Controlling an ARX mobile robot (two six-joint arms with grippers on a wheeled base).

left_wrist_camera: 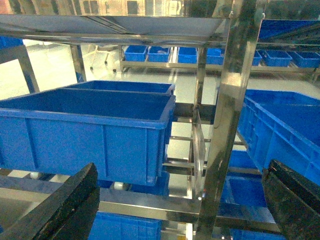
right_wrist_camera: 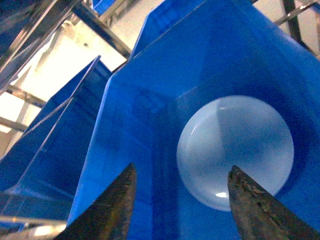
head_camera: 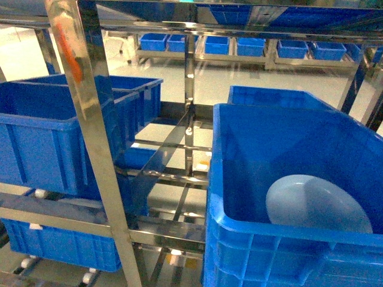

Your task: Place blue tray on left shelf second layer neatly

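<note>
The blue tray (head_camera: pixel 317 206) is a pale round dish lying on the floor of a deep blue crate (head_camera: pixel 239 173) at the right of the steel rack. In the right wrist view the blue tray (right_wrist_camera: pixel 235 150) shows below and ahead of my right gripper (right_wrist_camera: pixel 182 167), which is open and held above the crate, touching nothing. My left gripper (left_wrist_camera: pixel 182 165) is wide open and empty, facing the left shelf, where a blue crate (left_wrist_camera: pixel 90 130) sits on a steel rail (left_wrist_camera: pixel 145 205). Neither gripper appears in the head view.
A thick steel upright (head_camera: pixel 96 137) stands close in front, and another upright (left_wrist_camera: pixel 225 125) is just ahead of the left gripper. Blue crates (head_camera: pixel 54 137) fill the left shelf level, with more crates (head_camera: pixel 60 242) below. Distant racks hold small blue bins (head_camera: pixel 251 45).
</note>
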